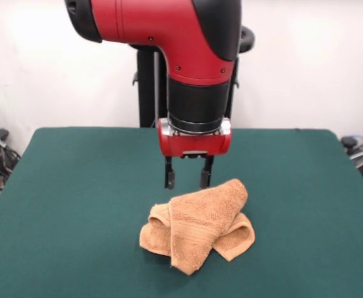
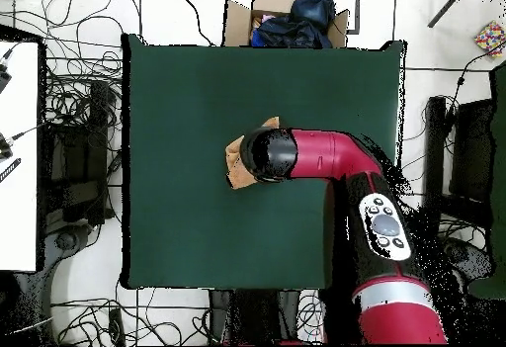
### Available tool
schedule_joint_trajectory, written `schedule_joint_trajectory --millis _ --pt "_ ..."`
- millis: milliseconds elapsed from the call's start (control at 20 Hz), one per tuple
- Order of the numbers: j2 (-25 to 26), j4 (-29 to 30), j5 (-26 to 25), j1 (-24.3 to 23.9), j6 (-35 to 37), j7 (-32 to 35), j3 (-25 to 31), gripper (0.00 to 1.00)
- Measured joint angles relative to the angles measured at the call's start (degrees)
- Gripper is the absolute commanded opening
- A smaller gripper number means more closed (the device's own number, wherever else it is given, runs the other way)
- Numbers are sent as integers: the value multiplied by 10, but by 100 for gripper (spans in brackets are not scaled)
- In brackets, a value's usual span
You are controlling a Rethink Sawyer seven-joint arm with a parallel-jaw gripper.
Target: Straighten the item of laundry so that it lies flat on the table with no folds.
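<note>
Hovering end effector [image 1: 187, 179] open | washcloth [image 1: 198, 226] crumpled | overhead: arm [image 2: 326, 155] hides both

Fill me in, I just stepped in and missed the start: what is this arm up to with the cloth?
The red and black arm is hanging over a crumpled orange-tan washcloth near the middle of the green table. Its pincer is open and empty, poised just behind and above the cloth, not touching it. The washcloth is bunched and folded over itself in several layers, so nothing has been flattened yet. From above, the arm covers most of the cloth.
</note>
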Motion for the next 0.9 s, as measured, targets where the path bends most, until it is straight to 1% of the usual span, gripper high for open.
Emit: schedule_joint_trajectory --millis 400,900 --pt "-3 9 0 -23 0 0 0 100" --pt "-7 9 0 -15 0 0 0 100"
